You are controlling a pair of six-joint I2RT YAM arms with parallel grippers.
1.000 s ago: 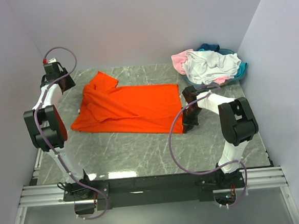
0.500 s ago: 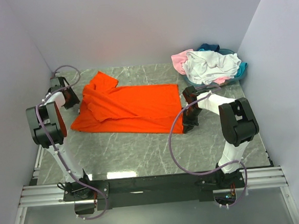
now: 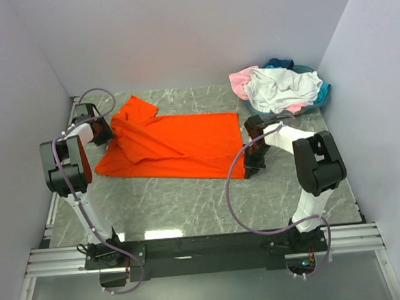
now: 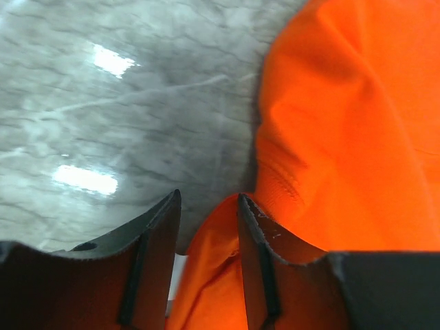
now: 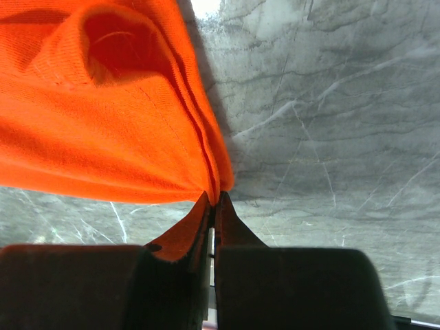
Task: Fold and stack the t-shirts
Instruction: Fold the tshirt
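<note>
Soft, limp orange t-shirt [image 3: 185, 141]; grasp it at edges: your right gripper [image 5: 213, 198] pinches the hem corner, left gripper [image 4: 207, 199] gapes astride a fold.

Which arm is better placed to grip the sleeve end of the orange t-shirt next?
Left. The left gripper has open jaws around a fold of the orange t-shirt there; the right gripper is shut on the hem corner.

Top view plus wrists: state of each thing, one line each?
orange t-shirt: spread flat, left end rumpled.
other t-shirts: unfolded heap, far right corner.
left gripper: open, astride the orange t-shirt's edge.
right gripper: shut on the orange t-shirt's corner.
</note>
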